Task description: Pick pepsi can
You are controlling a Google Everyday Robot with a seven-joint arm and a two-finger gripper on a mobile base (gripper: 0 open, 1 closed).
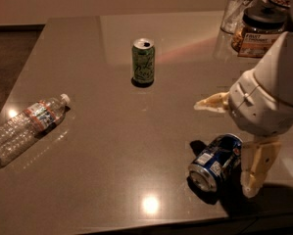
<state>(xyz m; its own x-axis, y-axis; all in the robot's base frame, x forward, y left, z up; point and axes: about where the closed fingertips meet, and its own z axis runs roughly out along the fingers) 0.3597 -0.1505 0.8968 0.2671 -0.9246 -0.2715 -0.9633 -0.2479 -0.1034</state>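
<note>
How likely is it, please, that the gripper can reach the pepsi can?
Probably yes: the open gripper hangs right by the pepsi can lying on its side, with nothing between them.

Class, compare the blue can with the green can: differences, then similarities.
The pepsi can is blue and lies on its side; the green can stands upright, farther back. The open end effector is at the pepsi can, far from the green can. Both are drink cans on the table.
</note>
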